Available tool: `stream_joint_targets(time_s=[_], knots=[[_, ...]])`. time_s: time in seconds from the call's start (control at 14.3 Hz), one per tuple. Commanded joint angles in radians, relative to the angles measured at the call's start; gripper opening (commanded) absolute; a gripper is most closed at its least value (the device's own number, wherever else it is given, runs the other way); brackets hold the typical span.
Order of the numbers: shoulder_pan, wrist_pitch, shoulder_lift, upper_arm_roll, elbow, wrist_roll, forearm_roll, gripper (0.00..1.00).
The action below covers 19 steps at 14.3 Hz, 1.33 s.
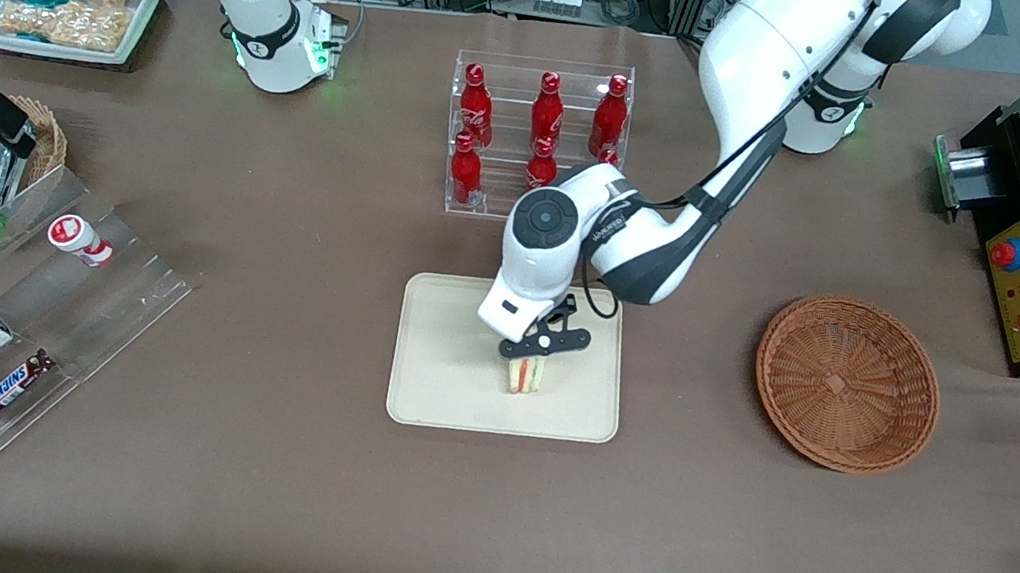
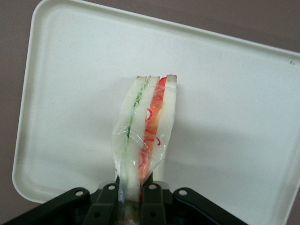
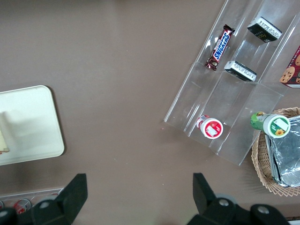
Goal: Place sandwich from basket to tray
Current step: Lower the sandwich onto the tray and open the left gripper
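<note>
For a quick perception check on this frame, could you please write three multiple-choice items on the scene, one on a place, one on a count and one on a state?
1. Where is the sandwich?
A. In the basket
B. Over the tray
C. On the bare tablecloth

2. How many things lie in the basket?
A. None
B. One
C. Three

3. What is the gripper doing?
A. Open, hanging over the basket
B. Shut on nothing, over the tablecloth
C. Shut on the sandwich, over the tray

Answers:
1. B: both the front and wrist views show the wedge against the cream tray.
2. A: only bare weave shows inside the basket.
3. C: in the wrist view the fingers pinch the wrapped wedge's end.
</note>
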Motion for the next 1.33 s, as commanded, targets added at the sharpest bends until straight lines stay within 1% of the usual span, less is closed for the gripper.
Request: stream_joint_targets(time_s=[0.0, 0.14, 0.21, 0.28, 0.35, 0.42, 0.63, 0.77, 0.84, 0.98, 1.12, 1.26], knots=[[-0.021, 0.018, 0.029, 0.012, 0.026, -0.002, 0.029, 0.09], [-0.032, 0.046, 0.046, 0.012, 0.025, -0.011, 0.031, 0.13], [-0.032, 0.054, 0.046, 0.012, 0.023, -0.011, 0.029, 0.21], [-0.030, 0.054, 0.046, 0.013, 0.023, -0.014, 0.023, 0.39], [-0.029, 0.055, 0.044, 0.013, 0.026, -0.018, 0.017, 0.64], [-0.029, 0.055, 0.044, 0.013, 0.023, -0.017, 0.017, 1.00], [-0.030, 0.046, 0.026, 0.015, 0.031, -0.014, 0.029, 1.00], [-0.023, 0.043, -0.038, 0.017, 0.022, -0.009, 0.029, 1.00], [-0.018, 0.017, -0.067, 0.020, 0.025, -0.005, 0.019, 1.00], [0.000, -0.061, -0.112, 0.020, 0.028, 0.012, 0.028, 1.00], [0.051, -0.119, -0.166, 0.017, 0.017, 0.038, 0.013, 1.00], [0.107, -0.159, -0.203, 0.017, 0.018, 0.090, -0.047, 1.00]])
